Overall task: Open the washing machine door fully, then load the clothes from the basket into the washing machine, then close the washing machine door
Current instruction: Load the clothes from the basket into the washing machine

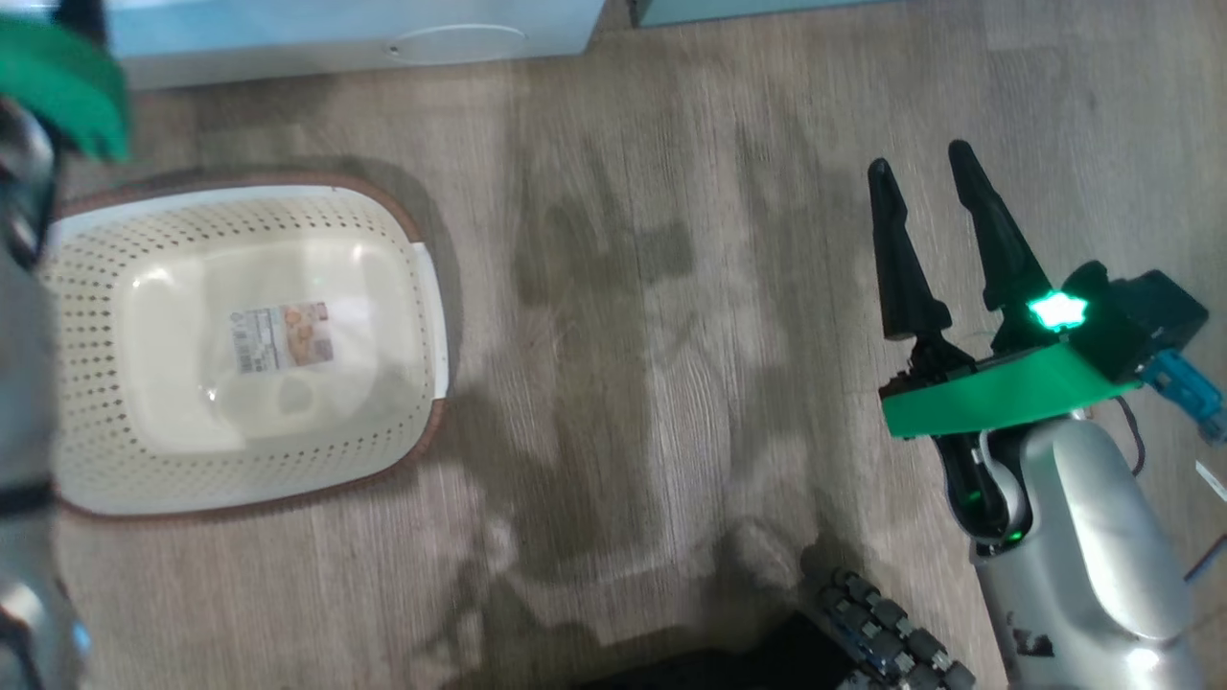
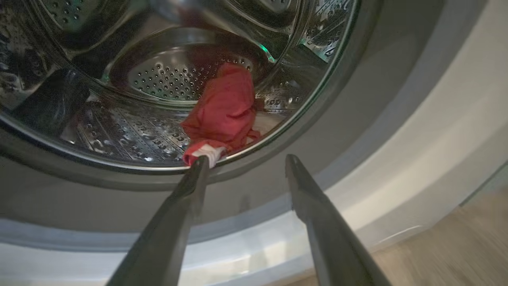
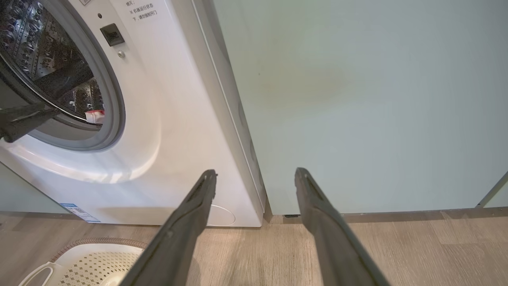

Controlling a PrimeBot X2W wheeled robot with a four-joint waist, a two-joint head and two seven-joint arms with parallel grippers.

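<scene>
Jaws of the right gripper (image 1: 920, 158) stand apart, empty, above the floor (image 1: 671, 287). Well to its left the basket (image 1: 240, 201) sits empty. Farther on, the left gripper (image 2: 247, 158), also spread and empty, hangs at the washing machine (image 3: 166, 119) mouth. The clothes (image 2: 224, 107) lie just inside the drum (image 2: 170, 75) lip. Closing the door seems all that remains.

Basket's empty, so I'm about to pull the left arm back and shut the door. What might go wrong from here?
1. The red clothes end in a white-trimmed corner lying at the front lip of the drum beside the grey gasket; the door may pinch it.
2. One finger of the open left gripper looks to be against that corner, so withdrawing might drag it out.
3. The basket stands near the washing machine and may hinder the approach.
</scene>
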